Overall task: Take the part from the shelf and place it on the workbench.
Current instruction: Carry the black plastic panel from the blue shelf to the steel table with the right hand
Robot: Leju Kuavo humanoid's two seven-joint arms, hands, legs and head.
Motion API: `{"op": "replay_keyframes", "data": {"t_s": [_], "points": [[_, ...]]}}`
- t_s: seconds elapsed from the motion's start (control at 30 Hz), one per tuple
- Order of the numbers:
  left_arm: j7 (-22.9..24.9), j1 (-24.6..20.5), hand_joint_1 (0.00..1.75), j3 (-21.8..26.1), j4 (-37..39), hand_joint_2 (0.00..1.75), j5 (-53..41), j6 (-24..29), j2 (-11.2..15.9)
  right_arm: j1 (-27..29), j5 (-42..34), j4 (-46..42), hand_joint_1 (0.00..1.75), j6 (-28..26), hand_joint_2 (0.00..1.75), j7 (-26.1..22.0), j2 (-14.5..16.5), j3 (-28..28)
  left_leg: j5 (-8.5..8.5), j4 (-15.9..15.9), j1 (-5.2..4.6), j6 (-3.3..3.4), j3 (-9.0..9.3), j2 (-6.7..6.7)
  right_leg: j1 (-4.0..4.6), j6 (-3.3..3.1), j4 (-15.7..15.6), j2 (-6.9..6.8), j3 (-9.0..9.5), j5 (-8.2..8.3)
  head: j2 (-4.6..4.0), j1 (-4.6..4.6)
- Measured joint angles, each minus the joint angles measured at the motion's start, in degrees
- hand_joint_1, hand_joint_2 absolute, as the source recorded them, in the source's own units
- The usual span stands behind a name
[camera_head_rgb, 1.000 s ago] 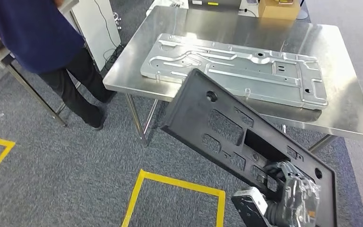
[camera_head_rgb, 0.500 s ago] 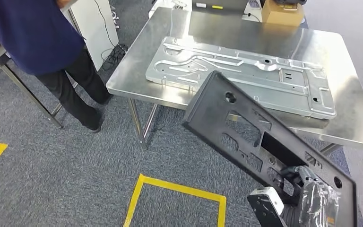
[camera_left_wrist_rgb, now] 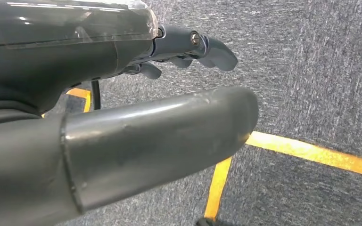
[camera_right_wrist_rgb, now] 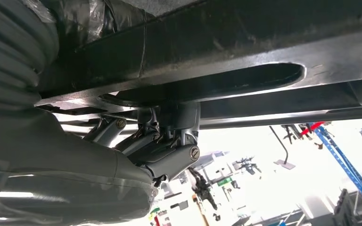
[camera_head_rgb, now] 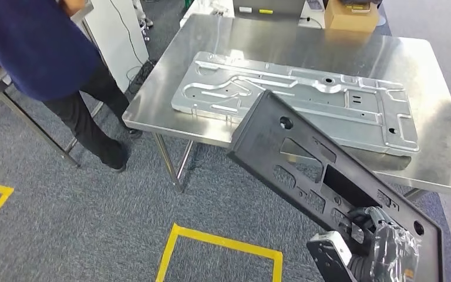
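My right hand (camera_head_rgb: 381, 249) grips a long black panel with several cutouts (camera_head_rgb: 320, 173) by its near end. The panel slants up and away, and its far corner overlaps the front edge of the steel workbench (camera_head_rgb: 258, 35). In the right wrist view the hand's fingers (camera_right_wrist_rgb: 169, 146) hook into a cutout of the black panel (camera_right_wrist_rgb: 264, 37) from below. In the left wrist view my left hand (camera_left_wrist_rgb: 122, 122) hangs over the carpet, thumb and fingers (camera_left_wrist_rgb: 209, 44) apart, holding nothing.
A large stamped silver metal plate (camera_head_rgb: 293, 97) covers much of the workbench. A cardboard box (camera_head_rgb: 352, 13) stands at its far edge. A person in a blue top (camera_head_rgb: 35, 47) stands at the left by another table. Yellow tape (camera_head_rgb: 217, 238) marks the carpet.
The whole picture has shifted, so the camera has moved and the workbench looks nearer. The black panel stays in my right hand, its far corner now over the bench's front edge.
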Motion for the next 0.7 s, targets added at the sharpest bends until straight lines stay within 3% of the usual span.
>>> {"op": "replay_keyframes", "data": {"t_s": [0.03,0.07,0.13,0.2,0.27,0.37,0.43,0.5,0.53,0.57,0.63,0.67,0.7], "points": [[0.0,0.1,0.00,0.0,0.0,0.00,0.0,0.0,0.0,0.0,0.0,0.0,1.75,0.0,1.75,0.0,0.0,0.0,0.72,1.1,0.00,-0.05,-1.33,0.00,0.01,0.02,0.0,0.05,0.43,-0.36,0.00,-0.01],[0.0,0.2,0.00,0.0,0.0,0.00,0.0,0.0,0.0,0.0,0.0,0.0,1.75,0.0,1.75,0.0,0.0,0.0,2.74,-0.1,0.00,-0.02,-1.48,0.00,0.01,0.09,0.0,0.12,1.00,-0.77,0.00,-0.01],[0.0,0.3,0.00,0.0,0.0,0.00,0.0,0.0,0.0,0.0,0.0,0.0,1.75,0.0,1.75,0.0,0.1,0.0,8.23,-7.3,-0.04,0.31,0.82,0.01,0.02,0.38,0.0,0.20,2.31,-1.73,0.00,-0.01],[0.0,0.2,0.00,0.0,-0.1,0.00,0.0,0.0,0.0,0.0,0.0,0.0,1.75,0.0,1.75,0.0,0.2,0.0,10.64,-12.9,-0.29,0.73,3.01,0.01,0.18,0.96,0.1,0.27,2.97,-2.54,0.00,0.00],[0.0,0.2,0.00,0.1,-0.2,0.00,0.0,0.0,0.0,-0.1,0.0,0.1,1.75,0.0,1.75,0.0,0.3,0.0,10.25,-14.1,-0.51,1.12,3.43,-0.01,0.35,1.55,-0.1,0.34,3.03,-2.86,0.00,0.02],[0.0,0.3,0.00,0.1,-0.3,0.00,0.0,0.0,-0.1,-0.1,0.0,0.1,1.75,0.0,1.75,0.0,0.3,-0.1,10.10,-15.0,-0.11,2.02,4.32,-0.06,0.32,2.37,1.0,0.30,3.04,-3.90,0.00,0.05],[0.0,0.2,0.00,0.1,-0.4,0.00,0.0,0.0,-0.1,-0.2,-0.2,0.1,1.75,0.1,1.75,-0.1,0.3,-0.1,9.82,-15.6,0.07,2.59,5.14,-0.03,0.11,2.89,7.0,0.22,0.03,-6.50,0.00,0.11],[0.0,0.2,0.00,0.1,-0.4,0.00,0.0,0.0,-0.1,-0.2,-0.5,0.3,1.75,0.1,1.75,-0.2,0.3,-0.2,9.25,-15.6,0.04,2.76,5.72,-0.02,-0.07,3.20,14.6,0.21,-5.02,-8.74,0.00,0.12],[0.0,0.2,0.00,0.1,-0.4,0.00,0.0,0.0,-0.1,-0.1,-0.6,0.4,1.75,0.2,1.75,-0.2,0.3,-0.2,8.85,-15.6,0.03,2.72,6.16,-0.05,-0.12,3.28,16.4,0.20,-6.81,-8.29,0.00,0.12],[0.1,0.3,0.00,0.2,-0.4,0.00,0.0,0.0,-0.1,-0.1,-0.7,0.5,1.75,0.2,1.75,-0.2,0.3,-0.2,8.42,-15.6,0.03,2.63,6.74,-0.08,-0.14,3.27,16.0,0.19,-7.49,-6.59,0.00,0.13],[0.1,0.3,0.00,0.3,-0.4,0.00,-0.1,0.0,-0.1,-0.1,-0.9,0.6,1.75,0.3,1.75,-0.2,0.3,-0.2,7.41,-15.6,0.04,2.37,8.19,-0.17,-0.12,2.98,9.8,0.14,-5.96,-1.00,0.00,0.13],[0.1,0.3,0.00,0.3,-0.4,0.00,-0.1,0.0,-0.1,-0.1,-0.9,0.6,1.75,0.3,1.75,-0.2,0.3,-0.2,6.92,-15.6,-0.05,2.16,8.76,-0.20,0.03,2.73,6.6,0.12,-4.79,0.98,0.00,0.13],[0.1,0.2,0.00,0.4,-0.4,0.00,-0.1,0.0,-0.1,-0.1,-0.9,0.7,1.75,0.3,1.75,-0.2,0.4,-0.2,6.50,-15.7,-0.13,1.91,9.11,-0.23,0.19,2.42,3.9,0.09,-3.73,1.94,0.00,0.13]]}}
